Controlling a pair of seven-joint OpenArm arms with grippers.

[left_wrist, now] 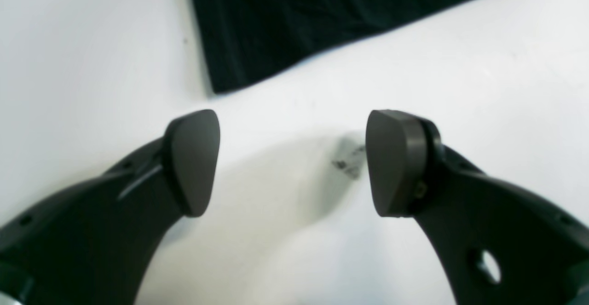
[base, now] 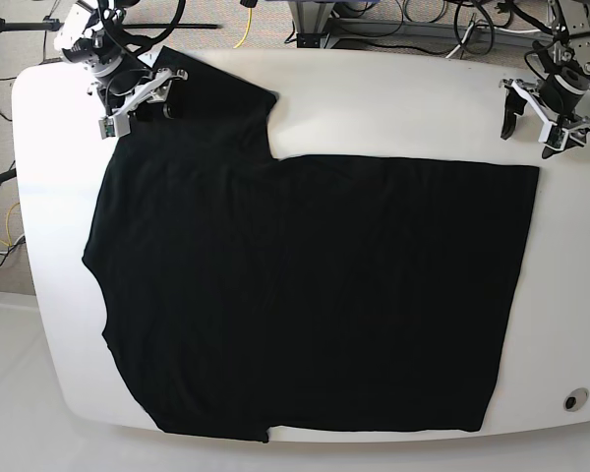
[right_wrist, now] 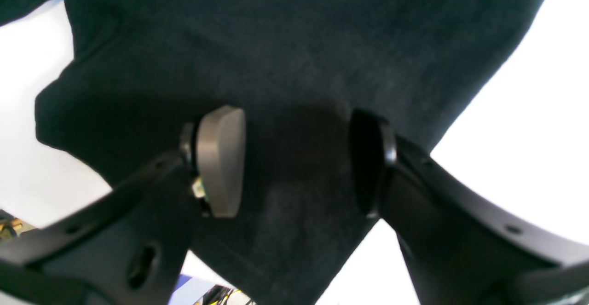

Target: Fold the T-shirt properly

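black soft cloth covers most of the white rounded table point(base: 393, 93): the large plain black short-sleeved t-shirt point(base: 305, 295) lies spread flat, its collar end toward the base view's left and its hem toward the right. 1 sleeve points to the far left corner of the table, the other reaches the near edge. the cloth looks smooth, so i judge no fold is made yet.

the right gripper point(right_wrist: 294, 162) hangs over the far sleeve with its jaws apart. the cloth passes under the gap and nothing is pinched; whether the pads touch the cloth, i cannot tell. this place probably serves to take the sleeve.

the left gripper point(left_wrist: 292, 162) is wide open and empty over bare table, just beside the far hem corner point(left_wrist: 216, 86). probably it waits there so both arms can lift the far edge together.
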